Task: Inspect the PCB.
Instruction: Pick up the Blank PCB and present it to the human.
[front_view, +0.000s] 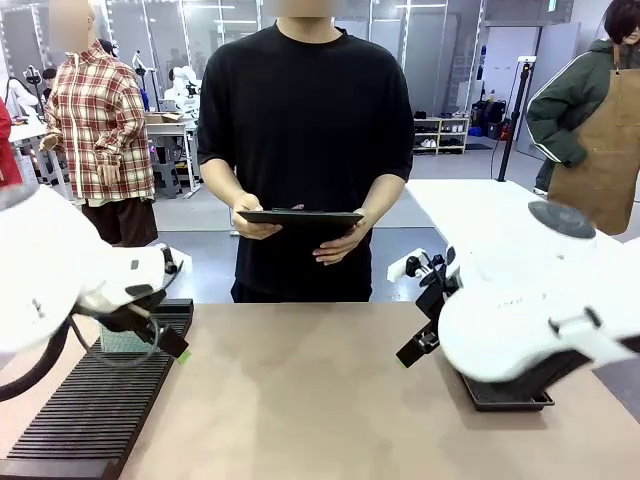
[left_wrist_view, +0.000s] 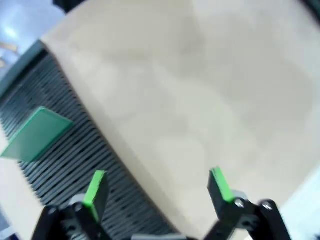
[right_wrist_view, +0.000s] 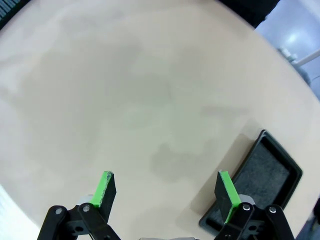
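At the far edge of the bench (front_view: 320, 390) a person (front_view: 305, 120) stands, both hands under a dark clipboard (front_view: 300, 217) held level. Near left, a black slotted rack (front_view: 90, 420) lies on the bench. Near right sits a shallow black tray (right_wrist_view: 265, 175). The PCB (left_wrist_view: 37, 134) stands tilted in the rack's slots, clear of contact. The left gripper (left_wrist_view: 157, 175) hangs over the rack's edge with its fingers wide apart and nothing between them, the PCB off to one side. The right gripper (right_wrist_view: 165, 175) is over bare bench, fingers likewise spread, with the tray just beside one finger.
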